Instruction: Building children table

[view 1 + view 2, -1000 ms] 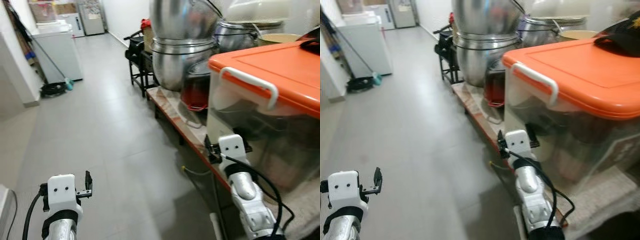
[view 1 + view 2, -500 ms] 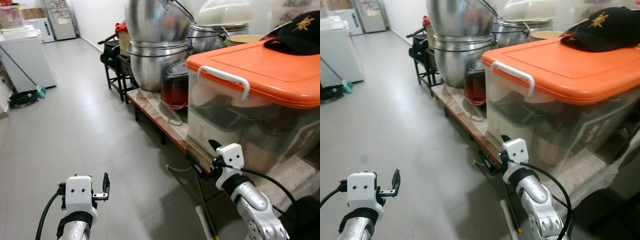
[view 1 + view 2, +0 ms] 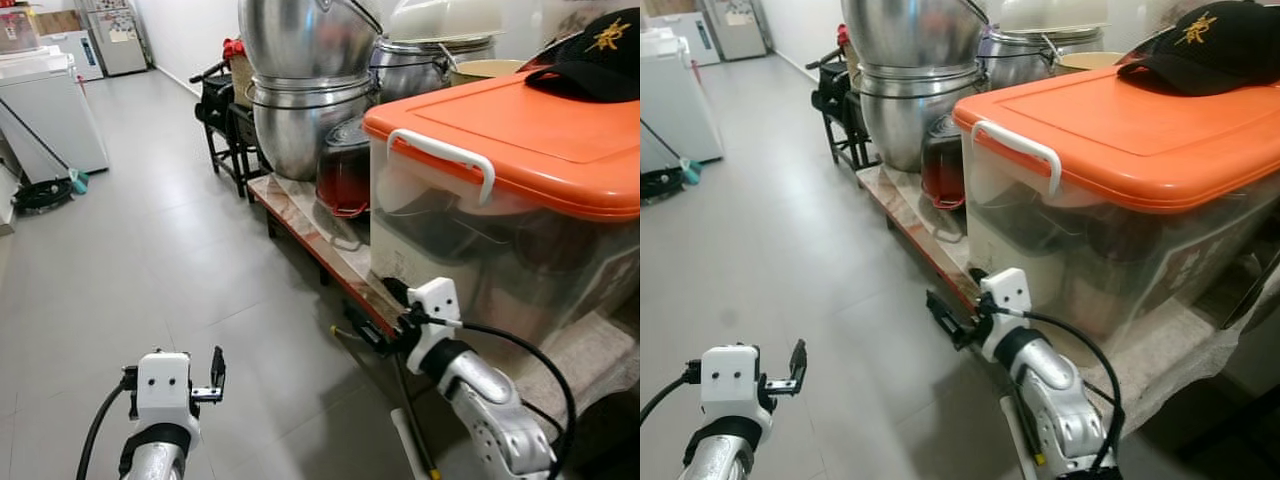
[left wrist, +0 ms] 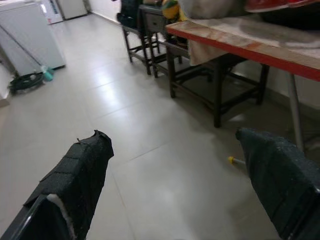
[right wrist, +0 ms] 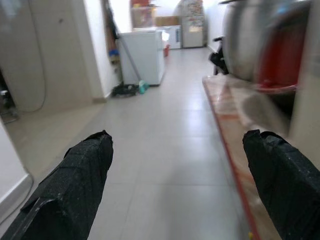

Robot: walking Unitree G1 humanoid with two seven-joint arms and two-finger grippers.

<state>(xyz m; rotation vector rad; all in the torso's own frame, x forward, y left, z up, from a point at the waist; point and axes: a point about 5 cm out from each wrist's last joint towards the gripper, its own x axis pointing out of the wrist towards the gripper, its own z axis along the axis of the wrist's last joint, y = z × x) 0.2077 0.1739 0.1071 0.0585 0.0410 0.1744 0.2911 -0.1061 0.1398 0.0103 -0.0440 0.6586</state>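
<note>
While held low over the grey tiled floor (image 3: 150, 250), left gripper (image 3: 215, 374) with fingers spread wide, pinching nothing, well apart from the furniture. Right gripper (image 3: 946, 318) likewise spread and empty, just beside the edge of a low red-edged table (image 3: 305, 222); right behind it on that table a clear storage box (image 3: 480, 240) with an orange lid, farther ahead of it stacked steel pots (image 3: 300, 110). Cannot tell whether this table is the task's children table.

Left gripper (image 3: 216, 372), right gripper (image 3: 945, 316): both spread, empty, raised forward.
</note>
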